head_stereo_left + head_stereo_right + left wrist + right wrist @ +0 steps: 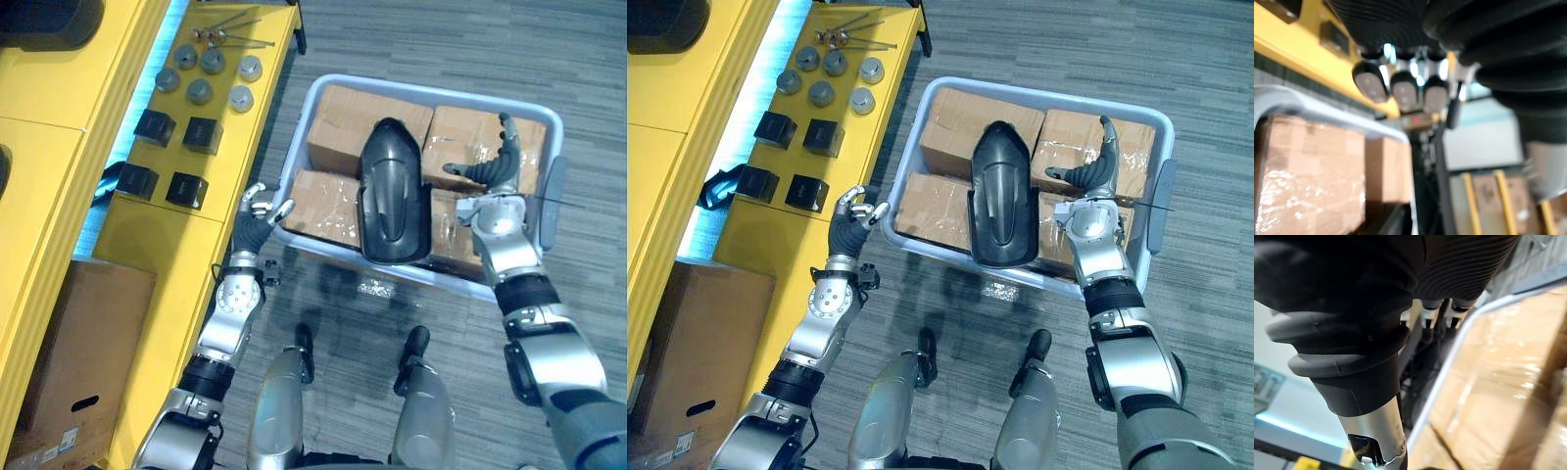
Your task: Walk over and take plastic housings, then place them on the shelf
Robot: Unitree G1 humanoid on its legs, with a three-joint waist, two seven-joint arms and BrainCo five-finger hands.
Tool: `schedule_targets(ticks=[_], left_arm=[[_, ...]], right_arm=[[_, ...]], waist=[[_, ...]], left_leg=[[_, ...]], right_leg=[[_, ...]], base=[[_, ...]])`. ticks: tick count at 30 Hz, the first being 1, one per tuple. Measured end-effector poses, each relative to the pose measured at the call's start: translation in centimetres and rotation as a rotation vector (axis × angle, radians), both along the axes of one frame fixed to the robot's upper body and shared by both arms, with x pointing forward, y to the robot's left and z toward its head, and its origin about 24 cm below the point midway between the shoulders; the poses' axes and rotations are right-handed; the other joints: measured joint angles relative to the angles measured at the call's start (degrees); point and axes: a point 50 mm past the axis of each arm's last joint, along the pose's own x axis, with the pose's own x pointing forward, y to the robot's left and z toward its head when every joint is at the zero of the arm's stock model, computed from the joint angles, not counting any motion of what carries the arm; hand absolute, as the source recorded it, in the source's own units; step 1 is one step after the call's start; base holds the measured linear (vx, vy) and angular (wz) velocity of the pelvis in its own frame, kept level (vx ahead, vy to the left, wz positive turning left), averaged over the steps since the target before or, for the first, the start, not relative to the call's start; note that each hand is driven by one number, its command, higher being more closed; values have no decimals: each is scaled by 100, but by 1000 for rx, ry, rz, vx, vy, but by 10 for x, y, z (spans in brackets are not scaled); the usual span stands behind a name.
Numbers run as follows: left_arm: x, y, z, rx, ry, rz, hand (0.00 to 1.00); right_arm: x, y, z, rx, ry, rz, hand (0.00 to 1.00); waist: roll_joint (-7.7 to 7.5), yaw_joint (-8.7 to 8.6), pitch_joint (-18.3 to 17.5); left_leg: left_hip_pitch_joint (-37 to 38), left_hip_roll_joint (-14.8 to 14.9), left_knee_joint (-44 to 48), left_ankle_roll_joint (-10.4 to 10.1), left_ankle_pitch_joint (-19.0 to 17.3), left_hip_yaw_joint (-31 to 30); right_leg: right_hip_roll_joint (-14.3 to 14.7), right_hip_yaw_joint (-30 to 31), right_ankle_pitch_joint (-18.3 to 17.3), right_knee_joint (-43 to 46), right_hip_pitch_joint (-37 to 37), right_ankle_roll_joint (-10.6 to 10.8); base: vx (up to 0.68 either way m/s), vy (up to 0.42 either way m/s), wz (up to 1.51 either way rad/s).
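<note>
Head stereo pair steeply downward over the grey bin; both wrist cameras very close at its rim.

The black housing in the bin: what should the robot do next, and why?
Probably close both hands inward onto the housing: it lies on the boxes untouched, the left hand at the bin's rim, the right hand open beside it.

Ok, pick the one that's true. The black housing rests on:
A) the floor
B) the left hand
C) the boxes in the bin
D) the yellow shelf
C: the housing lies across the cardboard boxes inside the bin.
</note>
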Motion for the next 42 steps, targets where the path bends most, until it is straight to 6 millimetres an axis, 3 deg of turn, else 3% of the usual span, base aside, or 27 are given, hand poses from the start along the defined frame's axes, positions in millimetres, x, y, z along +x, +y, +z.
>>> schedule_targets(ticks=[5, 6, 18, 19, 32, 42], left_arm=[[1, -6, 3, -35, -7, 15, 0], [1, -8, 3, -51, -8, 20, 100], [0, -9, 2, -58, -3, 48, 100], [0, -11, 2, -62, -1, 44, 0], [2, -15, -8, -74, 69, 47, 0], [-1, -40, -7, -113, 76, -19, 0]], right_arm=[[0, 3, -1, -9, 11, -6, 0], [0, 4, -1, -9, 6, -5, 0], [-4, 16, -13, 15, 13, 17, 0], [-4, 17, -14, 16, 16, 18, 0], [-2, 20, -21, 31, 87, 47, 0], [12, 18, -10, 35, 145, 44, 0]], waist=[[13, -6, 6], [15, -9, 7], [15, -57, 7], [15, -85, 7], [22, -97, 3], [388, 175, 34]], left_leg=[[-4, -3, 31, 2, 6, 25], [-4, -7, 34, 2, 5, 28], [6, -16, 80, 3, -3, 61], [7, -15, 78, 3, -3, 62], [106, -13, -24, 3, 1, 131], [47, -75, -33, 12, 34, -23]], right_leg=[[-10, 27, -2, 54, -45, -1], [-14, 30, -3, 56, -46, 0], [-49, 140, -108, 268, -150, 3], [-48, 143, -107, 266, -150, 4], [-44, 180, -99, 234, -130, 8], [-89, 7, -99, 192, -41, 11]], base=[[16, 20, -1], [25, 35, 0], [-6, 26, -2], [0, 0, 0], [10, 21, -2], [14, 25, 9]])
